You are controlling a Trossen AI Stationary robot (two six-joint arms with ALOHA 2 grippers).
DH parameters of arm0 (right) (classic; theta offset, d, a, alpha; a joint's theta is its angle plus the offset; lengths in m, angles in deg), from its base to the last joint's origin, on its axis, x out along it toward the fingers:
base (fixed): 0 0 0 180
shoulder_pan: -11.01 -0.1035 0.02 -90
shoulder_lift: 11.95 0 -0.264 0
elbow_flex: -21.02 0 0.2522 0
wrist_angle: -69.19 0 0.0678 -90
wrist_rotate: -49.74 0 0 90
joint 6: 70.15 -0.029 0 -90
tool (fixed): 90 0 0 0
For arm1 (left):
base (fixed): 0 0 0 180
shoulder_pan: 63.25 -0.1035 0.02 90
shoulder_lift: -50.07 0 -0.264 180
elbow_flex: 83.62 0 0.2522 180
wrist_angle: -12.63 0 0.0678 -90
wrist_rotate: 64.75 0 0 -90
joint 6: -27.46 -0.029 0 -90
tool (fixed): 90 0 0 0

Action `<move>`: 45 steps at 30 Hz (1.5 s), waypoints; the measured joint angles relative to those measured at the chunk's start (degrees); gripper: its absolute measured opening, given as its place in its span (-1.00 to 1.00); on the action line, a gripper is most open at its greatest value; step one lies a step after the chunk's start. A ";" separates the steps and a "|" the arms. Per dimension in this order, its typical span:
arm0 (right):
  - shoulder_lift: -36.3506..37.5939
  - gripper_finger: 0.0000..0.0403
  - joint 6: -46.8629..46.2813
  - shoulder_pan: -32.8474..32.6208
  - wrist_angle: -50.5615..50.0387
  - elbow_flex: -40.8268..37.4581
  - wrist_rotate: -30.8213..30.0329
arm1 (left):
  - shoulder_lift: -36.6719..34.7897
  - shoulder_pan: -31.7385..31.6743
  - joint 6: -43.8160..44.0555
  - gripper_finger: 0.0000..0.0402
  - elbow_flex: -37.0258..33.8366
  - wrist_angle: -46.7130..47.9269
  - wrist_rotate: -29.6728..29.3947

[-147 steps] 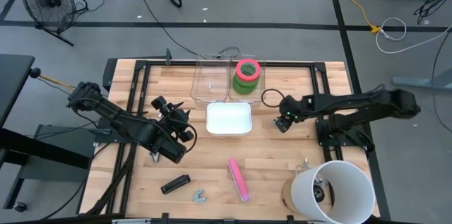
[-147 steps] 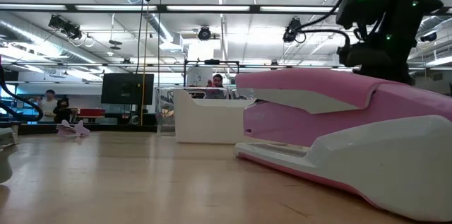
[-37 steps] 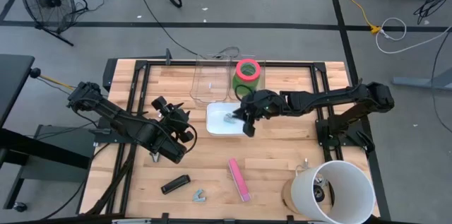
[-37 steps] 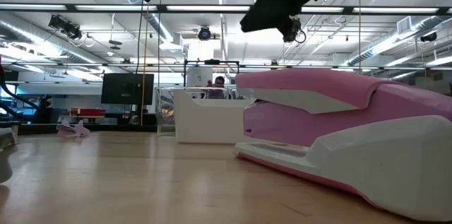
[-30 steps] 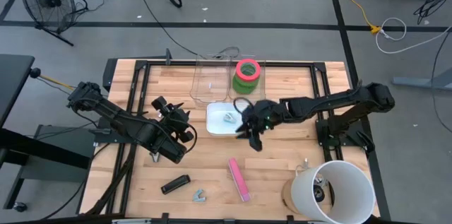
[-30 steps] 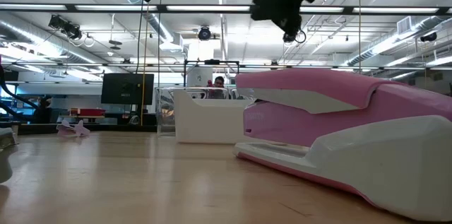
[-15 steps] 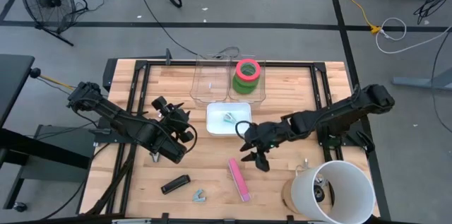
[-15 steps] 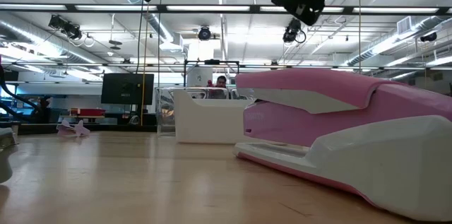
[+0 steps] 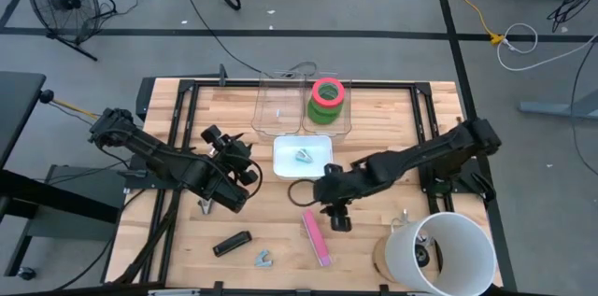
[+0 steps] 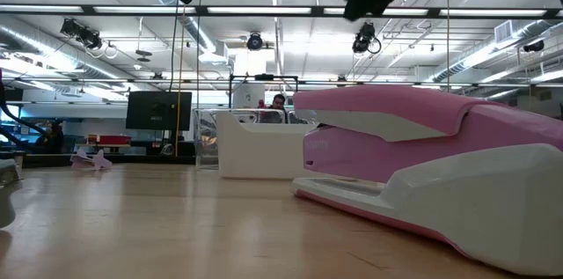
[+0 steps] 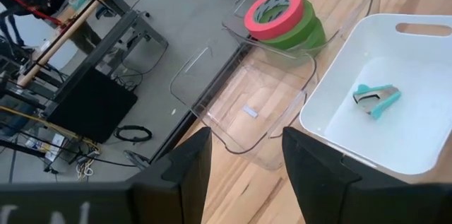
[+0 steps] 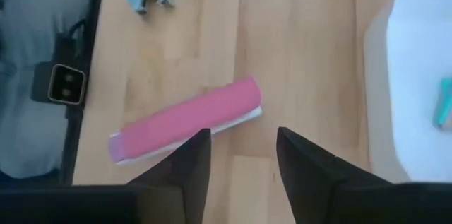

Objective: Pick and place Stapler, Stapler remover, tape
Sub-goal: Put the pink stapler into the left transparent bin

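Observation:
The pink stapler (image 9: 315, 237) lies flat on the table near its front edge; it also shows in the low view (image 10: 422, 173). My right gripper (image 9: 334, 220) hovers open just above and beyond it; in the right wrist view the stapler (image 12: 187, 121) lies ahead of the open fingers. A teal staple remover (image 9: 304, 155) lies in the white tray (image 9: 280, 171). The tape (image 9: 327, 95), a pink-red roll stacked on green ones, sits in a clear bin (image 9: 341, 123). My left gripper (image 9: 247, 171) waits open and empty left of the tray.
A black stapler (image 9: 232, 243) and a grey staple remover (image 9: 265, 259) lie near the front edge, left of the pink stapler. A second clear bin (image 9: 278, 107) stands left of the tape bin. A white bucket (image 9: 439, 254) stands at the front right corner.
My right gripper has gone from right of the white tray toward the table's near edge and up, and now stands over the pink stapler. The teal staple remover has been put in the tray.

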 joint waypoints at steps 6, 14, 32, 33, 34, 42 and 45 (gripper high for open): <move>-7.05 -0.21 -7.13 -1.97 -1.77 2.99 3.54 | 0.00 0.00 0.25 -0.11 0.00 -0.17 0.48; -8.84 -0.21 -12.19 -2.13 -2.28 2.98 6.80 | 0.01 0.00 0.38 -0.11 0.00 -0.82 1.08; -9.56 -0.21 -36.47 -1.81 3.40 3.00 5.40 | -0.02 0.00 0.40 -0.11 0.00 -1.39 4.39; -9.71 -0.21 -37.60 -1.99 3.34 2.99 5.35 | -0.02 0.00 0.40 -0.11 0.00 -1.47 4.94; -9.87 -0.21 -38.03 -2.26 3.32 2.97 5.22 | 0.00 0.00 0.40 -0.11 0.00 -1.52 5.47; -12.19 -0.21 -38.47 -2.90 5.40 2.98 5.85 | -0.02 0.00 0.41 -0.11 0.00 -2.48 8.52; -13.45 -0.21 -39.88 -2.81 4.93 2.95 6.32 | -0.01 0.00 0.40 -0.11 0.00 -2.49 9.46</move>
